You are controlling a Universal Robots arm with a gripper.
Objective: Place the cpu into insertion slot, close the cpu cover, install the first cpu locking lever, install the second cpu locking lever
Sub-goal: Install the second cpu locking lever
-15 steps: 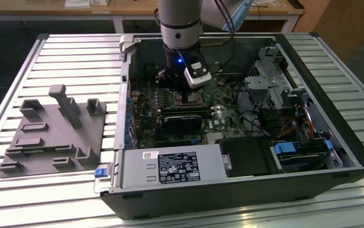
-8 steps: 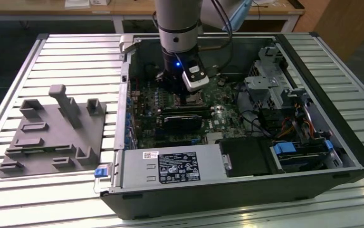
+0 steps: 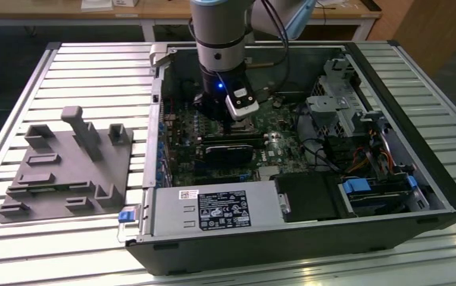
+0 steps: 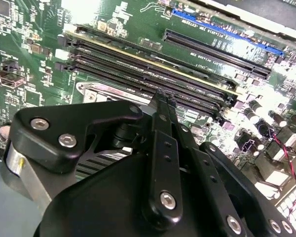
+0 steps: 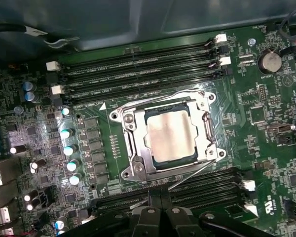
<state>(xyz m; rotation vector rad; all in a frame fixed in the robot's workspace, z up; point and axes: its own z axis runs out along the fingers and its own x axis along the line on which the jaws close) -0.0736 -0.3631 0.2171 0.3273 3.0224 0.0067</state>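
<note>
Slatted metal bench (image 3: 93,71) carried an open computer case (image 3: 291,244) with a green motherboard (image 5: 266,123) inside. The cpu (image 5: 171,134) sat in the insertion slot (image 5: 204,126), its dull silver face showing through the cpu cover (image 5: 138,126), which lay flat around it. A thin lever (image 5: 195,173) ran along one edge of the slot, beside the memory slots (image 5: 138,69). The gripper (image 5: 158,210) hovered just over that edge, clenched on nothing. A grey fixture plate (image 3: 65,170) lay at the exterior view's left.
</note>
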